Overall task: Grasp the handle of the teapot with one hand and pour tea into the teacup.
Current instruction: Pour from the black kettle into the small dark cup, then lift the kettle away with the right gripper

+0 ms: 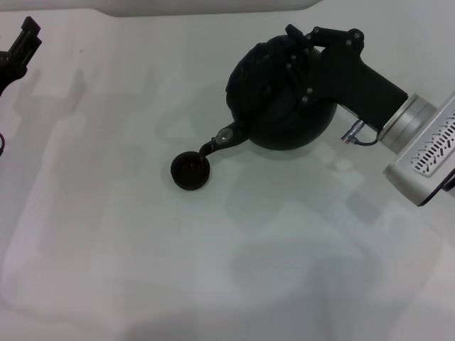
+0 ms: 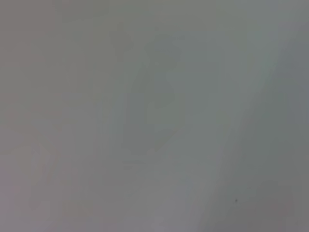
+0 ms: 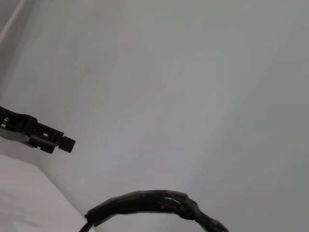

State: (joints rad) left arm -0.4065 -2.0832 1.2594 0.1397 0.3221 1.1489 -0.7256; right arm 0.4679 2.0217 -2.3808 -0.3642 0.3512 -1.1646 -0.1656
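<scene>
In the head view the large round black teapot is tilted to the left, its short spout just above the tiny black teacup. A thin dark line of tea runs from the spout tip to the cup's rim. My right gripper is shut on the wrapped black handle at the pot's top. The handle also shows as a black arc in the right wrist view. My left gripper is parked at the far left edge, away from the pot; it also shows in the right wrist view.
The white table stretches around the cup and pot. The left wrist view shows only plain grey surface. A pale raised edge runs along the back.
</scene>
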